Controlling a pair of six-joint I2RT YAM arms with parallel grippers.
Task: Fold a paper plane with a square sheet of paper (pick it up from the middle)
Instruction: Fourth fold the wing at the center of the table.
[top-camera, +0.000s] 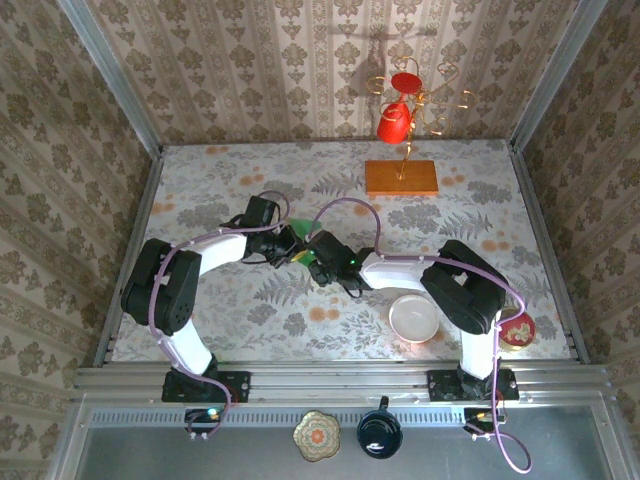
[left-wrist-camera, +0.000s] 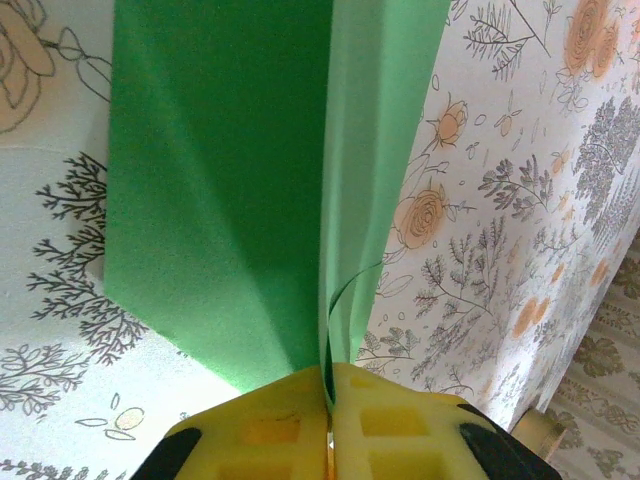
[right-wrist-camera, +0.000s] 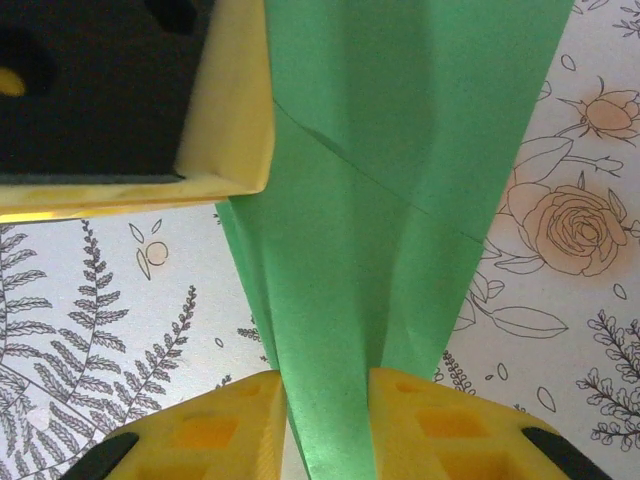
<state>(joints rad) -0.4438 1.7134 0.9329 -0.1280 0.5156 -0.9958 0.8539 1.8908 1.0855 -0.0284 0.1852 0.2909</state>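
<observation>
The paper plane (top-camera: 305, 258) is bright green paper folded lengthwise, held over the middle of the table between both arms. My left gripper (left-wrist-camera: 328, 385) is shut on its folded edge, and the green layers (left-wrist-camera: 230, 180) spread away from the yellow pads. My right gripper (right-wrist-camera: 328, 400) straddles the narrow centre ridge (right-wrist-camera: 340, 300). Its yellow fingers (right-wrist-camera: 430, 425) stand a little apart, with a thin sliver of table showing beside the left one. In the top view the left gripper (top-camera: 290, 243) and right gripper (top-camera: 313, 262) almost touch. The left gripper's finger (right-wrist-camera: 235, 110) lies on the paper.
A white bowl (top-camera: 413, 320) sits near the right arm's base, with a red round object (top-camera: 517, 330) beside it. An orange wooden slab (top-camera: 401, 177) with a gold stand and a red cup (top-camera: 394, 122) is at the back. Walls close in the table.
</observation>
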